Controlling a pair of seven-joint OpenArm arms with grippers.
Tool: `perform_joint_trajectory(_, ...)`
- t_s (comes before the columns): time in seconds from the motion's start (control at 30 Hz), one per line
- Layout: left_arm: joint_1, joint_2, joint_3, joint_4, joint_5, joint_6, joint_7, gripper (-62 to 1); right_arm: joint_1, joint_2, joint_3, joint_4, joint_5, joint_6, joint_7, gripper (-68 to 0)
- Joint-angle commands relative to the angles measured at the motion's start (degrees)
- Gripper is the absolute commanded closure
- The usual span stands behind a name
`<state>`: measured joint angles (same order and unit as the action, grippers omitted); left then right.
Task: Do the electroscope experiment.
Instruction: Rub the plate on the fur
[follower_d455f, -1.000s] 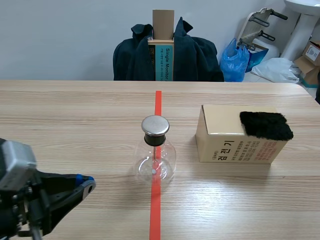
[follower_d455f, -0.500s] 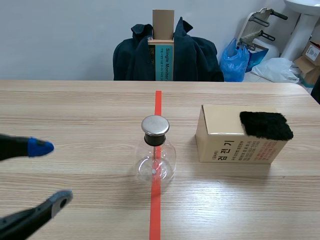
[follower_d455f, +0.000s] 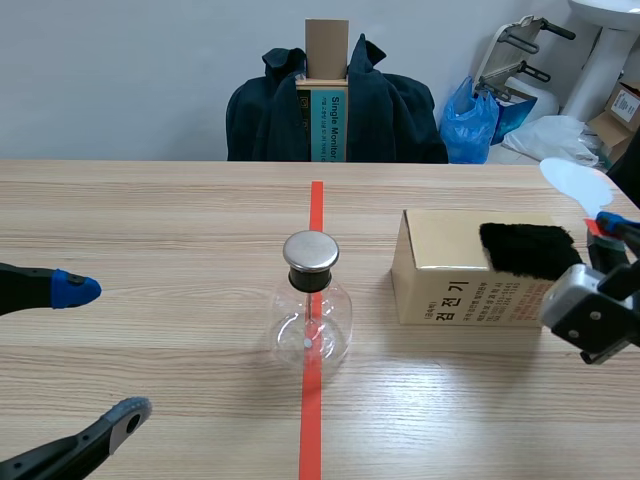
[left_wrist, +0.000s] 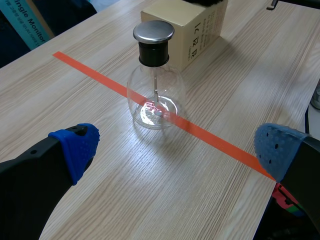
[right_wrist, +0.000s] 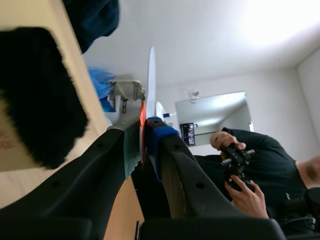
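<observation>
Your left gripper (follower_d455f: 100, 352): wide apart, arm cut off | right gripper (follower_d455f: 606, 226): clamped on white paddle (follower_d455f: 575, 180), lower end hidden

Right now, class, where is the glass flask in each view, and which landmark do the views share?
Scene view: flask mid-table, on the tape line, beside the box.
Left wrist view: flask ahead of the open left gripper, on the tape.
Right wrist view: not in it.
Shared landmark: the black fur on the box.
</observation>
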<state>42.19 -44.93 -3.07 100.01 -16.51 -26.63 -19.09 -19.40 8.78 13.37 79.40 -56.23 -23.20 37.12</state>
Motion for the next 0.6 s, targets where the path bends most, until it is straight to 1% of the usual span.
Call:
perform_joint_trajectory(0.0,-0.33,0.28,0.37,0.35,-0.37,-0.04,-0.72,-62.3,0.70,0.11,0.44,0.15,-0.55,-0.81,-0.07,-0.9)
perform_joint_trajectory(0.3,-0.33,0.28,0.37,0.35,-0.37,-0.02,-0.74,-62.3,1.01,0.11,0.44,-5.03,-6.19,-0.76,-0.09,-0.9)
perform_joint_trajectory(0.57,-0.33,0.28,0.37,0.35,-0.35,-0.02,-0.52,-62.3,1.18,0.13,0.44,-6.91,-8.83,-0.50,-1.88,-0.8)
